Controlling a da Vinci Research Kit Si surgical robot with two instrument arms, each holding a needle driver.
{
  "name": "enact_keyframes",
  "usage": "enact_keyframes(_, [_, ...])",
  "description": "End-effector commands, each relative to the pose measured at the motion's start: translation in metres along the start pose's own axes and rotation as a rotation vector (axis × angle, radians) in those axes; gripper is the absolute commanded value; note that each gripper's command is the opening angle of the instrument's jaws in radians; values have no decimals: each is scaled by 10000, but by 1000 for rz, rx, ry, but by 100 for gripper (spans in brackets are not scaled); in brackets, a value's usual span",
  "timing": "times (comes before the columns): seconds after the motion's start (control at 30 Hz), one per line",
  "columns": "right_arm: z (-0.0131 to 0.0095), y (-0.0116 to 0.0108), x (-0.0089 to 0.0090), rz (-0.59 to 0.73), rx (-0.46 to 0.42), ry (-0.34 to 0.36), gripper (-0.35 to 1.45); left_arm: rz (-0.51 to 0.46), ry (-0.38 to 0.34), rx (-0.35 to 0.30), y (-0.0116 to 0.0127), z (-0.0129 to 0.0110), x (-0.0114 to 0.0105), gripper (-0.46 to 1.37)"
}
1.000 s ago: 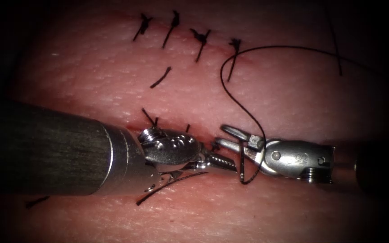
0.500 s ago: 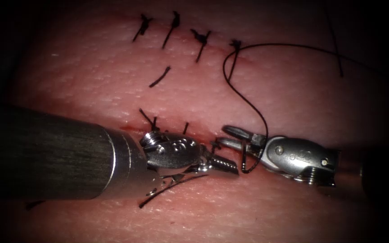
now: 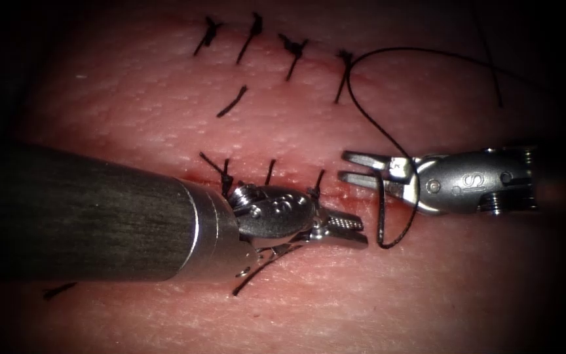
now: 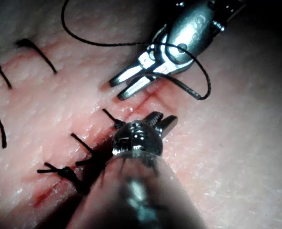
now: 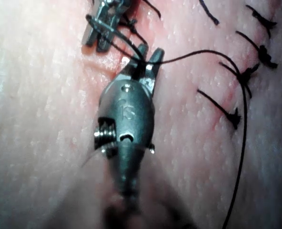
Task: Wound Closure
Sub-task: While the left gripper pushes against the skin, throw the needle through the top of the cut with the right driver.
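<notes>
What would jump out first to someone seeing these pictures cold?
Probably the two metal tools meeting tip to tip over the lower cut: the left tool on its thick dark shaft, and the right tool with open jaws and a loop of black thread draped around it. Next, the row of dark knotted stitches along the upper cut in the tissue, where that thread curves past.

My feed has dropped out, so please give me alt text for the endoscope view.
The right tool, jaws open, has thread looped around it near the jaw hinge, running up past a stitch on the tissue. The left tool rests by the lower cut, jaws slightly open, holding nothing visible.
</notes>
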Motion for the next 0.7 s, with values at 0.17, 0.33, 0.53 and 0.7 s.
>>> enact_keyframes(0.17, [-1, 9, 6, -30, -18, 6, -35, 16, 6, 20, -8, 10, -19, 4])
enact_keyframes(0.33, [-2, 22, 17, -99, -34, 7, -35, -5, -13, 3, -12, 19, -38, 4])
enact_keyframes(0.53, [-5, 34, 27, -163, -56, 20, -35, -13, -25, -18, -11, 29, -44, 4])
enact_keyframes(0.7, [-7, 38, 32, -187, -72, 26, -35, -11, -28, -22, -11, 31, -47, 4])
